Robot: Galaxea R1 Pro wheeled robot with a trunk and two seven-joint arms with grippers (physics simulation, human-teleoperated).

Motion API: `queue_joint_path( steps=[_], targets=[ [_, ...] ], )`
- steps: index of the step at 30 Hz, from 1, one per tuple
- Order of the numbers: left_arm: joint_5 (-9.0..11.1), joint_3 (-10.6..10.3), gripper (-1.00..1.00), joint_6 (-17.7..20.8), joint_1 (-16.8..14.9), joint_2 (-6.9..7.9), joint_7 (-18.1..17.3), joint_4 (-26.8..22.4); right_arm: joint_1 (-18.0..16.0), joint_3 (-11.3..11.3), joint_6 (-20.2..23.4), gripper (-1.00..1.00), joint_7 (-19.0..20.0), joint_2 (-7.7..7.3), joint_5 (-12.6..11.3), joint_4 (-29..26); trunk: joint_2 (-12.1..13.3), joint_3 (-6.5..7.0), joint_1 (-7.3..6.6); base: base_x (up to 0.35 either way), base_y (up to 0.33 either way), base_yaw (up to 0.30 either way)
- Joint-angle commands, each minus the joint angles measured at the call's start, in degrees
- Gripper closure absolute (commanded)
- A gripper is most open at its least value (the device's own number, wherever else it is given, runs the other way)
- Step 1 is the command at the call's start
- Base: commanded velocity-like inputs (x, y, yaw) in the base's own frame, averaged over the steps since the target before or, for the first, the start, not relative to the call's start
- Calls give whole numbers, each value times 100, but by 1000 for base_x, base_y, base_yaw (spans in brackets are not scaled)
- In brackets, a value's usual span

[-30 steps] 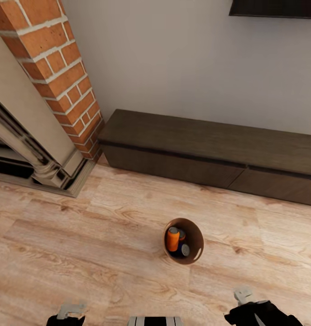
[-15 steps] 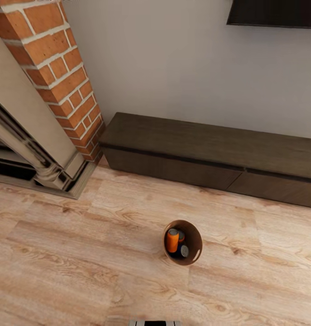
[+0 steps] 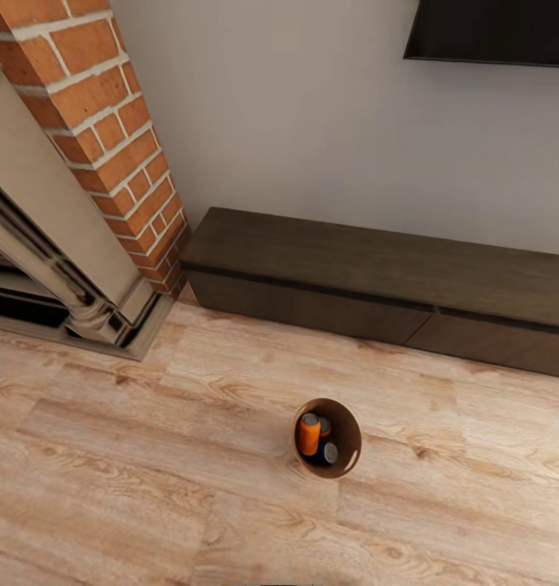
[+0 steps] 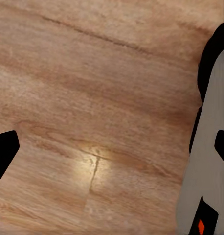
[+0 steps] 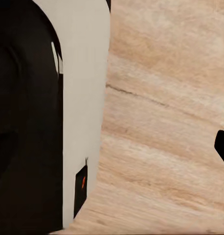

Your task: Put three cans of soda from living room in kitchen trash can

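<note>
The trash can (image 3: 350, 430), a small round bucket that is brown inside, stands on the light wood floor of the living room in the head view. Inside it lean the bright orange soda can (image 3: 309, 434) and two darker cans with grey tops (image 3: 332, 452) (image 3: 325, 426). My left gripper (image 4: 112, 152) is open, with a black fingertip (image 4: 3, 152) at each side edge of the left wrist view and bare floor between. My right gripper (image 5: 112, 147) is also open and empty over the floor; one black fingertip (image 5: 223, 147) shows at the edge of the right wrist view.
A long dark low cabinet (image 3: 377, 277) runs along the wall behind the bucket. The brick fireplace (image 3: 108, 138) stands at the left and the wall TV (image 3: 491, 28) hangs at the upper right. My own grey and black body (image 5: 43, 117) (image 4: 205, 161) is close beside each gripper.
The head view has pulled back, so the bucket looks smaller. Both grippers, seen at the bottom edge a second ago, have left that view. Bucket and cans have not moved.
</note>
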Motion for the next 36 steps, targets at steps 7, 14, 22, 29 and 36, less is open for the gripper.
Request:
queue_joint_path(
  steps=[7, 14, 22, 29, 36],
  targets=[
    [-10, -5, -100, -54, 31, -30, -7, 4, 182, -5, -9, -100, -263, 1, -311, 5, 282, 126, -154, 0, 0, 0],
    [-49, -26, -100, -57, 33, -34, -15, 5, 353, -7, -11, -100, -628, -5, -341, 7, 563, 252, -308, 0, 0, 0],
    [-55, -31, -100, -56, 34, -36, -27, 5, 404, -9, -17, -100, -683, -14, -349, 6, 884, 396, -484, 0, 0, 0],
    [-62, -31, -100, -37, 34, -35, -219, 16, 410, -15, -16, -100, -690, -10, -463, 9, 1165, 521, -638, 0, 0, 0],
    [-60, -32, -100, 22, 34, -35, -405, 177, 463, -6, -11, -100, -687, -33, -913, 2, 1445, 647, -791, 0, 0, 0]
  ],
)
